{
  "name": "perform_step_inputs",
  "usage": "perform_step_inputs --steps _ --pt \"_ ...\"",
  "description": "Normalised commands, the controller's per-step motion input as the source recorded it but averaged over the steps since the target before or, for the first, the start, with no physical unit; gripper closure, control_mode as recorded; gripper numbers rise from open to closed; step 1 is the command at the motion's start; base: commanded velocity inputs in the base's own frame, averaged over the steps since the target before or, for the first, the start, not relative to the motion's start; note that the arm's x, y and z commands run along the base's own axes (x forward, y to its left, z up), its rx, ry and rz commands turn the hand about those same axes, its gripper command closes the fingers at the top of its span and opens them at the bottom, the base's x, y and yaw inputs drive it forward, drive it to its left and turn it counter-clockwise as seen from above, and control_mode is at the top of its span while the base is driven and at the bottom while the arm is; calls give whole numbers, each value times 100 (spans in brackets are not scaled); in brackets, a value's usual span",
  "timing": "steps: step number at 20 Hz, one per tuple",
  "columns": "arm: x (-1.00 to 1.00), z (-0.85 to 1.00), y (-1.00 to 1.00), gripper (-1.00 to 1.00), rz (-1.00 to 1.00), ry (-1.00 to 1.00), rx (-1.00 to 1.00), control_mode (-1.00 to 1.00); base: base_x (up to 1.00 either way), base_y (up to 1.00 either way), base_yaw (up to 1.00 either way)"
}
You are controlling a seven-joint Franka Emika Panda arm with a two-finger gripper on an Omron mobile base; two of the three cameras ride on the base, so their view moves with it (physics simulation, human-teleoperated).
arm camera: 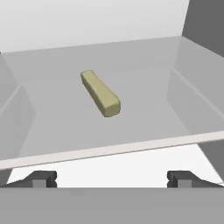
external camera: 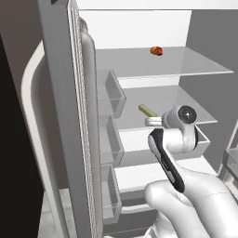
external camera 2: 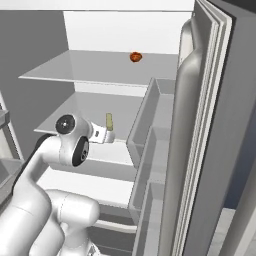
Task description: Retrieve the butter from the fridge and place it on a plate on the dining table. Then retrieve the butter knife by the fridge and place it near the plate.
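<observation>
Fridge point(external camera: 60, 116): doors swung open, white interior with glass shelves and door bins; its lower part is cut off by the frame edges. Arm: rises from below, bent at the elbow, wrist level and reaching toward the middle shelf point(external camera 2: 75, 112). Gripper point(arm camera: 112, 179): jaws spread wide and empty, tips at the shelf's front edge; from the base cameras the wrist largely hides them. Butter point(arm camera: 100, 93): lies flat and askew mid-shelf, apart from the fingertips. Small reddish-brown round item point(external camera: 156, 50): top shelf, too small to identify.
</observation>
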Motion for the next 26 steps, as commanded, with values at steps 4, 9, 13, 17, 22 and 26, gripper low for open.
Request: perform_step_inputs --steps 4,9,13,17,22,26 --pt "10 26 -5 -100 1 -1 -7 -100 0 0 0" --pt "17 0 0 -100 0 3 -1 -100 0 0 0" --pt "25 0 0 -100 0 0 0 -100 0 0 0" --pt "36 0 0 -100 2 0 0 -100 0 0 0" --pt "41 3 -4 -100 6 0 0 -100 0 0 0" --pt "43 1 -11 -100 10 4 0 -100 0 0 0"
